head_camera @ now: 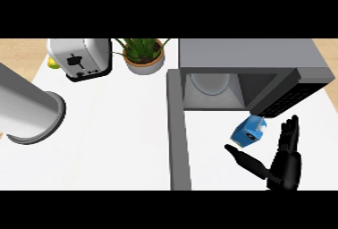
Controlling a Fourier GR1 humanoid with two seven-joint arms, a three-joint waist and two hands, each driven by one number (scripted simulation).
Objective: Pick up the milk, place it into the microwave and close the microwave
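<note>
A blue milk carton [249, 132] with a white top stands on the white counter just in front of the microwave [254, 71]. The microwave is open, its door [177, 134] swung out toward me at the left, and a round glass plate [211, 82] shows inside. My right hand [285, 156] is open beside the carton, fingers straight along its right side and the thumb stretched out below it, apart from it. My left hand shows nowhere in the head view.
A silver toaster [80, 58] stands at the back left, with a potted plant [142, 56] beside it. A large grey metal cylinder [30, 112] stands at the left edge. The counter [112, 134] spreads white between them.
</note>
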